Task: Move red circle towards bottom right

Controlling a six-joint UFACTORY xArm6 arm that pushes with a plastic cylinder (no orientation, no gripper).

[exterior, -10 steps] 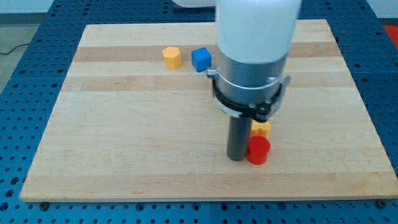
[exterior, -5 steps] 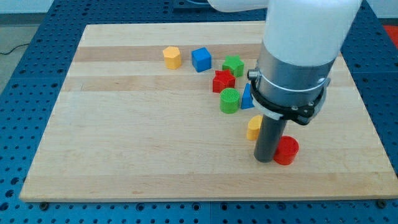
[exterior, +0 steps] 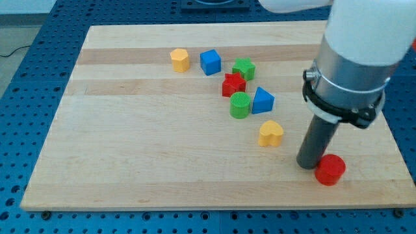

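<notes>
Red circle (exterior: 330, 169) seen at lower right of the board (exterior: 130, 156), my tip (exterior: 307, 164) pressed against its left side, nothing gripped by the bare rod, yellow heart (exterior: 270, 134) left of it.

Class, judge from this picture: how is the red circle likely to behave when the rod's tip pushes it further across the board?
The red circle looks short and flat-based, so it probably slides rather than tips or rolls. Being round, it may slip sideways off my tip, which sits against its left side. It seems small and rigid, so likely light and not deforming on the smooth wooden board.

Yellow heart (exterior: 270, 133), perhaps, below green cylinder (exterior: 240, 104)
</notes>
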